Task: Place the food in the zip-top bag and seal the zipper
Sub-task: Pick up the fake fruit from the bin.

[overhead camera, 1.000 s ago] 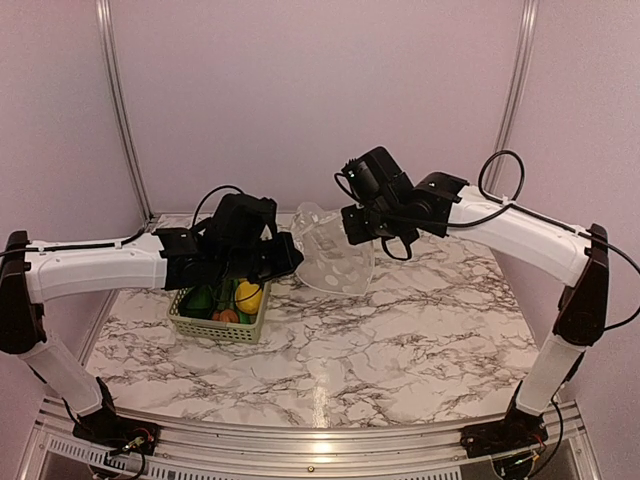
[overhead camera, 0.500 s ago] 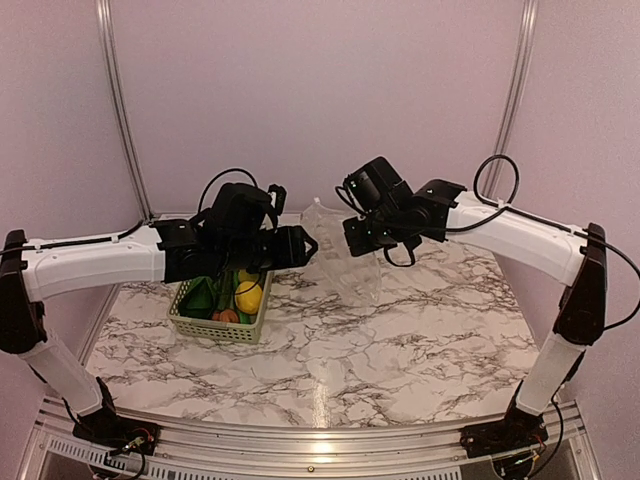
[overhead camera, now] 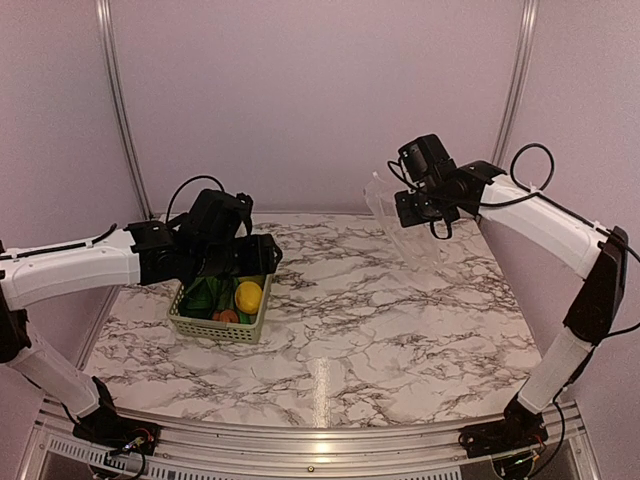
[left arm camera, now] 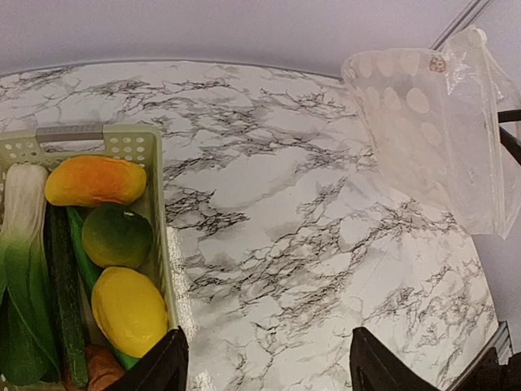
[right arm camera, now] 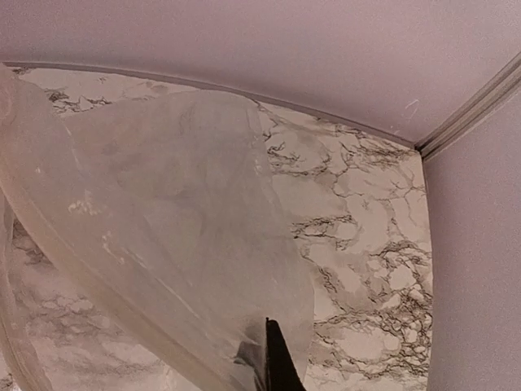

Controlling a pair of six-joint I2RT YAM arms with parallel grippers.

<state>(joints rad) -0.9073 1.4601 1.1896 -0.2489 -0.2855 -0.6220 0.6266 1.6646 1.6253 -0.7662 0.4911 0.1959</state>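
Note:
The zip-top bag (overhead camera: 402, 222), clear with white dots, hangs in the air at the back right, and my right gripper (overhead camera: 420, 208) is shut on its upper edge. In the right wrist view the bag (right arm camera: 155, 220) fills the left side, pinched at my right gripper (right arm camera: 267, 358); a whitish ridged strip (right arm camera: 98, 273), likely the zipper, crosses it. The food lies in the pale green basket (overhead camera: 215, 328): lemon (left arm camera: 129, 309), orange piece (left arm camera: 95, 179), round green fruit (left arm camera: 116, 235), bok choy (left arm camera: 20, 269), a long green piece (left arm camera: 61, 301). My left gripper (left arm camera: 264, 366) hovers open and empty over the right side of the basket (left arm camera: 98, 134).
The marble table (overhead camera: 380, 320) stretches between the basket and the hanging bag (left arm camera: 431, 130). Pale walls with metal corner posts (overhead camera: 515, 90) close the back and sides. The basket stands at the left, near the table's left edge.
My left gripper opened, let go of the bag and drew back left over the basket. The right arm carried the bag to the right.

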